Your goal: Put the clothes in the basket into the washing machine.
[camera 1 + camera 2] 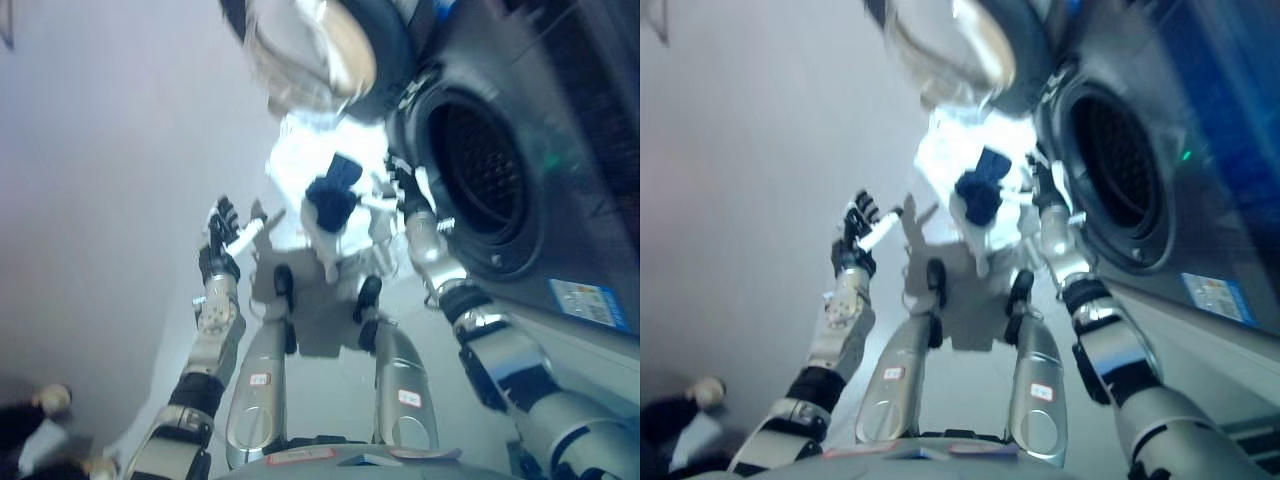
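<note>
A white laundry basket (292, 165) stands on the floor in front of me, next to the washing machine (560, 120). A dark blue garment (332, 195) lies bunched in it and sticks up above the rim. The machine's round drum opening (480, 175) is uncovered, and its glass door (315, 45) is swung open above the basket. My right hand (402, 188) is at the basket's right side, just in front of the drum opening. My left hand (222, 238) is raised left of the basket, fingers spread, holding nothing.
Pale floor (100, 200) spreads to the left of the basket. The machine's dark front panel (590, 300) fills the right side. At the lower left, a dark shape with a pale rounded end (52, 400) looks like a person's shoe.
</note>
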Tool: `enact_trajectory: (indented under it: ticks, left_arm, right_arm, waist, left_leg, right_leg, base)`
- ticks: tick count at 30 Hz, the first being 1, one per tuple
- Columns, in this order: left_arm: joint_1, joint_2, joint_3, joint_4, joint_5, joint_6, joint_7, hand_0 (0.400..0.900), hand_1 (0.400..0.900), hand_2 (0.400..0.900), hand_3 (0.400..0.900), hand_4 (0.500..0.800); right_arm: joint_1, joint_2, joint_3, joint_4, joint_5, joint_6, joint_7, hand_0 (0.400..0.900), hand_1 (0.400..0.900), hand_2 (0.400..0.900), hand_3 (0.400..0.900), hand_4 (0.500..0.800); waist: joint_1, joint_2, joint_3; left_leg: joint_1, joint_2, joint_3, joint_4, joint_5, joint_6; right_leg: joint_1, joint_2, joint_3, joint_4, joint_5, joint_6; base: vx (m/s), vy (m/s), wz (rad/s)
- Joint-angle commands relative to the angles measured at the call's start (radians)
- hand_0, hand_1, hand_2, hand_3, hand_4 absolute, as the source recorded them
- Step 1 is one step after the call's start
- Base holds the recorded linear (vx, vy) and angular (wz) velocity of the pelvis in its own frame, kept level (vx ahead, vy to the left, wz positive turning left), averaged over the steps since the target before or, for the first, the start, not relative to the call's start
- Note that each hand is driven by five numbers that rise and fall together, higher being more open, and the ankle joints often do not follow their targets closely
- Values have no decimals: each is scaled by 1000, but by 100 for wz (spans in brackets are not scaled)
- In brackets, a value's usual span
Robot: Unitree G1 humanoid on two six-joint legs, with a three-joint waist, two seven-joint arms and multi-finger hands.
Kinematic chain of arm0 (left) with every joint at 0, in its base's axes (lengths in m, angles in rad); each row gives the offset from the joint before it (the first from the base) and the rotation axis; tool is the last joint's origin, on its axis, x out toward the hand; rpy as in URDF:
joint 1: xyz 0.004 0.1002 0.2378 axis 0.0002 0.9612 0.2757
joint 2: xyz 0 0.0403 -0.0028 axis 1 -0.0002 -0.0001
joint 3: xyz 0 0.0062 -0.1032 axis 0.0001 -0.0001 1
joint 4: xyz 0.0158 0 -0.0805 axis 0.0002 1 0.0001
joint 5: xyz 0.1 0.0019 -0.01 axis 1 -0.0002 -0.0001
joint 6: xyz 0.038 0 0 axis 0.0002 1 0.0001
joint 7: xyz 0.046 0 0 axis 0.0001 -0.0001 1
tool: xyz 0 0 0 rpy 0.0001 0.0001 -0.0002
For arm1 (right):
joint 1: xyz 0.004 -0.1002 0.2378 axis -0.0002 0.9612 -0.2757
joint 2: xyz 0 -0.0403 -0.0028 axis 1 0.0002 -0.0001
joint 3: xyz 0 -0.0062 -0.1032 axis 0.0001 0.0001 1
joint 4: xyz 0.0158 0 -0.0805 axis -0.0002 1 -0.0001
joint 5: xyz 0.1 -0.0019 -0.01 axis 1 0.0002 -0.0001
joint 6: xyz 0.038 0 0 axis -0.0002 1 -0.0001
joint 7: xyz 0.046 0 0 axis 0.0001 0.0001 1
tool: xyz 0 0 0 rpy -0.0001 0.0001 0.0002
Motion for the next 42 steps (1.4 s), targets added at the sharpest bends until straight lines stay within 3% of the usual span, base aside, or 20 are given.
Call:
enact_trajectory:
  ticks: [1,4,5,6,14,29,35,42]
  left_arm:
    - [-45,49,5,-190,42,-122,59,900,900,900,900,800]
    - [-108,62,-4,-216,68,-136,95,900,900,900,900,800]
    - [-148,72,-10,-244,76,-145,121,900,900,900,900,800]
    - [-162,71,-13,-253,79,-147,133,900,900,900,900,800]
    - [-219,89,-61,-341,89,-166,210,900,900,900,900,800]
    - [-215,91,-109,-388,52,-172,230,900,900,900,900,800]
    - [-197,85,-92,-375,49,-168,233,900,900,900,900,800]
    - [-187,76,-65,-359,80,-154,264,900,900,900,900,800]
  right_arm:
    - [-118,-59,44,-23,-68,-55,-79,900,900,900,900,800]
    - [-189,-116,56,18,-96,-59,-117,900,900,900,900,800]
    - [-247,-173,80,62,-135,-50,-145,900,900,900,900,800]
    - [-262,-180,85,73,-140,-48,-159,900,900,900,900,800]
    - [-407,-261,176,190,-233,-30,-268,900,900,900,900,800]
    - [-440,-198,226,252,-192,-24,-234,900,900,900,900,800]
    - [-380,-176,226,213,-216,-20,-217,900,900,900,900,800]
    - [-293,-175,190,112,-316,9,-297,900,900,900,900,800]
  waist:
    - [24,-24,-44]
    - [34,-17,-39]
    - [47,-10,-32]
    - [50,-8,-39]
    - [89,26,-51]
    - [124,62,-46]
    - [113,67,-38]
    - [74,47,-42]
  left_leg:
    - [-149,22,-55,216,-165,-42]
    - [-280,11,-82,305,-186,-37]
    - [-373,2,-100,370,-201,-35]
    - [-408,-2,-113,414,-247,-40]
    - [-680,-44,-132,625,-305,-18]
    - [-860,-93,-159,800,-339,7]
    - [-872,-99,-166,824,-336,9]
    - [-877,-96,-166,834,-331,7]
  right_leg:
    - [-118,-44,20,49,15,133]
    - [-245,-55,24,157,-22,127]
    - [-330,-70,20,227,-42,125]
    - [-365,-75,25,279,-90,133]
    - [-666,-136,60,512,-170,109]
    - [-883,-187,130,739,-244,91]
    - [-884,-194,131,762,-245,89]
    - [-883,-184,139,749,-224,86]
  base:
    - [-162,-53,23]
    - [-133,-64,32]
    - [14,-71,33]
    - [-2,-78,39]
    - [-12,-10,9]
    - [3,3,9]
    - [0,1,2]
    - [-15,17,-7]
